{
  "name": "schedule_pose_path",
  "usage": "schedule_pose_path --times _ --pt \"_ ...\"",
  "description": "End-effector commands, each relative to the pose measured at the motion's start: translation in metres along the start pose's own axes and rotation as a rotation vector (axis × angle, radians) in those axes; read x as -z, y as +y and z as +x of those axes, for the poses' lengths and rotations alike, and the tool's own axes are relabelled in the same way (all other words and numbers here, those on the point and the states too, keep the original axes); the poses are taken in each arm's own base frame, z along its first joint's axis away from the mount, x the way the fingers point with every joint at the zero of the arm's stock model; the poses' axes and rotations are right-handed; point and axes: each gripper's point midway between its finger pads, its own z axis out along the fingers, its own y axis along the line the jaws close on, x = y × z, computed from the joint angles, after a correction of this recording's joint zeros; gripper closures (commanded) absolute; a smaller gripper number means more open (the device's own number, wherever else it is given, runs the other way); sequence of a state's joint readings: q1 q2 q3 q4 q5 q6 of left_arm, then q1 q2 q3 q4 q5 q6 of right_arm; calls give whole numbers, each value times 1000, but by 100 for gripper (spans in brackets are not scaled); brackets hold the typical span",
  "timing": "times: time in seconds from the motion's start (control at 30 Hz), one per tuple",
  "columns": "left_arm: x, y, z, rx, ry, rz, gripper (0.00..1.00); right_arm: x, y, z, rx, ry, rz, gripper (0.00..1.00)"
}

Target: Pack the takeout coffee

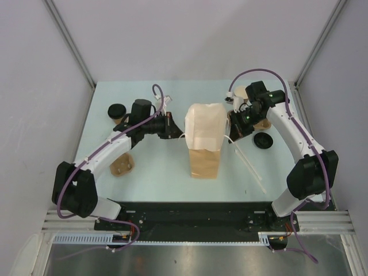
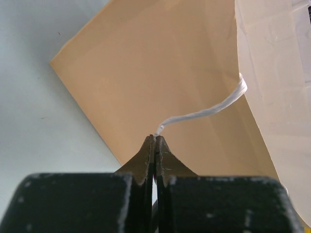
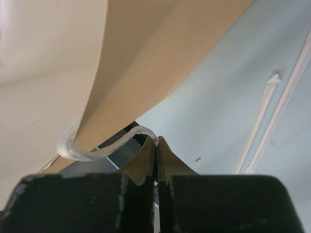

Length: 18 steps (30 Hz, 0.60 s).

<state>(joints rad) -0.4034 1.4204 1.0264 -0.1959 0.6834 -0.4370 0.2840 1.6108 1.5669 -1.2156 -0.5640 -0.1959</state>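
Note:
The tall brown paper bag [image 1: 204, 138] stands upright mid-table with its mouth open. My left gripper [image 1: 174, 127] is at its left side, shut on one white handle [image 2: 204, 112]. My right gripper [image 1: 230, 131] is at its right side, shut on the other white handle [image 3: 97, 153]. In the wrist views the left gripper [image 2: 155, 137] and right gripper [image 3: 156, 140] each pinch the cord at the fingertips. One kraft cup with a black lid [image 1: 118, 111] stands back left. A cardboard cup [image 1: 241, 92] carrier lies back right, partly hidden by my right arm. A loose black lid [image 1: 263, 140] lies right of the bag.
Another flat cardboard cup carrier [image 1: 122, 164] lies at the left under my left arm. Two white wrapped straws [image 1: 251, 165] lie right of the bag, also in the right wrist view [image 3: 272, 116]. Grey walls enclose the table.

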Motion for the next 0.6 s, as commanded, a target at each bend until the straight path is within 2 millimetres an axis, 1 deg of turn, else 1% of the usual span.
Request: schedule_pose_path --times 0.0,0.03,0.07,0.1,0.13,0.17,0.2,0.23,0.27,0.33,0.37,0.4,0.43,0.47,0.5,0.57 --pt "9 -19 -12 -68 -28 21 100 12 1 -12 28 -56 7 100" --pt "14 -24 -19 -89 -46 24 100 16 3 -15 35 -69 3 100" --pt "18 -29 -23 -112 -58 28 99 27 3 -25 43 -109 12 100" --pt "26 -39 -30 -140 -88 39 97 32 5 -29 52 -124 10 100" --pt "32 -46 -38 -160 -113 44 95 37 6 -33 57 -140 10 97" --pt "37 -51 -42 -180 -130 46 91 46 9 -41 72 -168 13 95" --pt "41 -55 -46 -193 -146 44 89 51 9 -44 69 -184 13 93" --pt "49 -65 -55 -220 -174 51 87 56 11 -47 75 -200 14 87" --pt "52 -67 -57 -230 -182 49 79 59 12 -50 77 -211 13 82" --pt "60 -76 -64 -255 -210 50 69 69 16 -58 91 -246 20 77" --pt "63 -79 -66 -262 -218 51 67 72 17 -60 92 -255 22 73" --pt "65 -81 -70 -267 -226 51 65 78 19 -65 97 -275 25 64" --pt "67 -85 -71 -275 -232 57 60 80 21 -67 102 -283 25 63" --pt "69 -87 -72 -277 -236 59 57 82 22 -69 107 -289 25 61" --pt "71 -91 -75 -284 -244 66 56 87 24 -71 112 -301 26 55" --pt "73 -95 -77 -291 -250 75 50 91 27 -73 118 -310 28 48"
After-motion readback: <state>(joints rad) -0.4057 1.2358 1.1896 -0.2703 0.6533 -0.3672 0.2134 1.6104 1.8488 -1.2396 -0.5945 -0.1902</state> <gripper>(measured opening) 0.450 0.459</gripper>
